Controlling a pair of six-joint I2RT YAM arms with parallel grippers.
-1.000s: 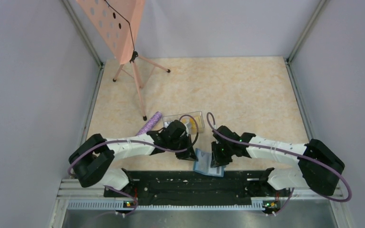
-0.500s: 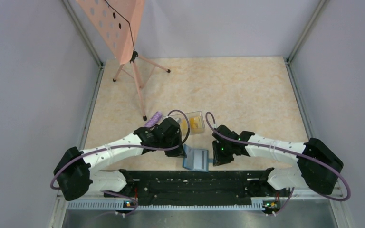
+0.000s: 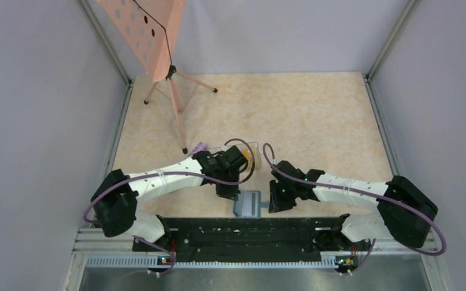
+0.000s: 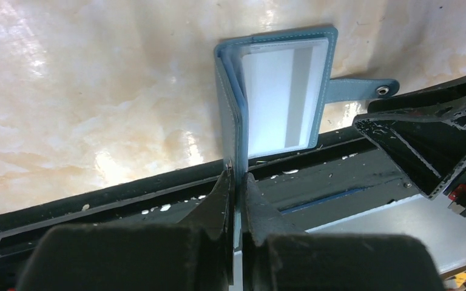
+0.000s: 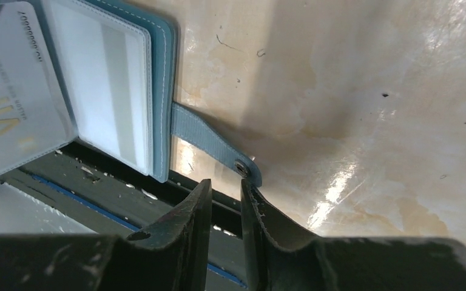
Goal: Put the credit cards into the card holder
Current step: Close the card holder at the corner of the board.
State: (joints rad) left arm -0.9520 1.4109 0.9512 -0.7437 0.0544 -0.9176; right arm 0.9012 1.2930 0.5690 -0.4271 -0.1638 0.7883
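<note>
The left fingers (image 4: pixel 218 203) are pressed almost together and pinch the raised cover of the card holder (image 4: pixel 288 91), which runs edge-on between them. The rest of the teal holder lies open and flat on the worktop (image 3: pixel 315 121). Its clear sleeve faces up over a white card (image 4: pixel 276 91) with a grey stripe.

The right fingers (image 5: pixel 185 215) stand a narrow gap apart with nothing between them. The snap end of the holder's tab (image 5: pixel 215 145) lies right at the tip of one finger; whether it touches cannot be told. Beside the striped card, the right wrist view shows a second pale card (image 5: pixel 18 91) with gold "VIP" lettering, inside another clear sleeve.

In the top view the holder sits at the near edge of the beige marbled worktop, between the two sets of fingers. Its near side reaches over the black rail (image 3: pixel 243 233) that carries the arm bases.

Just beyond the left wrist stands a clear container (image 3: pixel 252 151) with yellow contents too small to make out, and a purple object (image 3: pixel 199 147) peeks out beside it. A pink perforated stand (image 3: pixel 151 36) on a tripod occupies the far left corner.
</note>
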